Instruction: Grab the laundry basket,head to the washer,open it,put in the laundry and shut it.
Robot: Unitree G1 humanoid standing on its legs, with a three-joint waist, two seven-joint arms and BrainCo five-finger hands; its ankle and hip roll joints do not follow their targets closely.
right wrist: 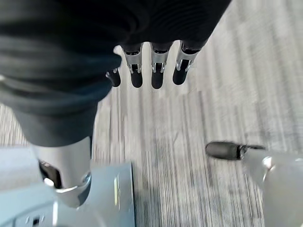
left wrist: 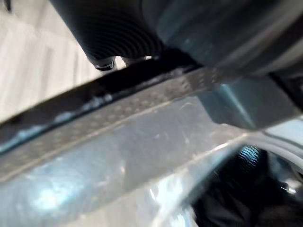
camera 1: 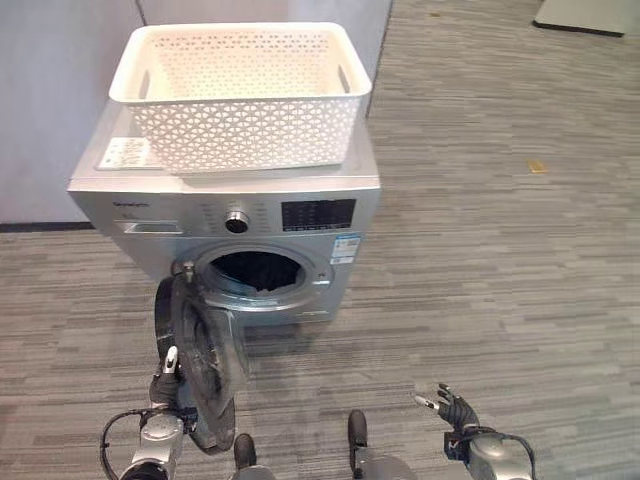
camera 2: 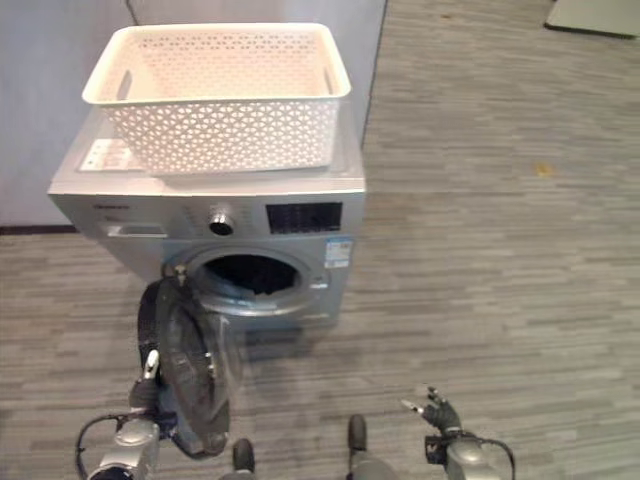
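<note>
The white lattice laundry basket [camera 1: 240,100] stands on top of the silver washer [camera 1: 340,190], and I see nothing in it. The round washer door [camera 1: 205,360] hangs open to the left of the drum opening. Dark laundry [camera 1: 248,268] lies inside the drum. My left hand [camera 1: 168,385] is against the door's outer side, low at the left, with a straight finger resting on the rim. Close up, the left wrist view shows the door rim [left wrist: 118,156] and the dark laundry [left wrist: 236,198] past it. My right hand [camera 1: 455,410] hovers low at the right over the floor, fingers [right wrist: 156,71] relaxed, holding nothing.
The washer backs against a grey wall panel [camera 1: 50,100]. Striped grey carpet [camera 1: 500,250] stretches to the right and in front of the machine. A white label [camera 1: 125,152] lies on the washer top beside the basket.
</note>
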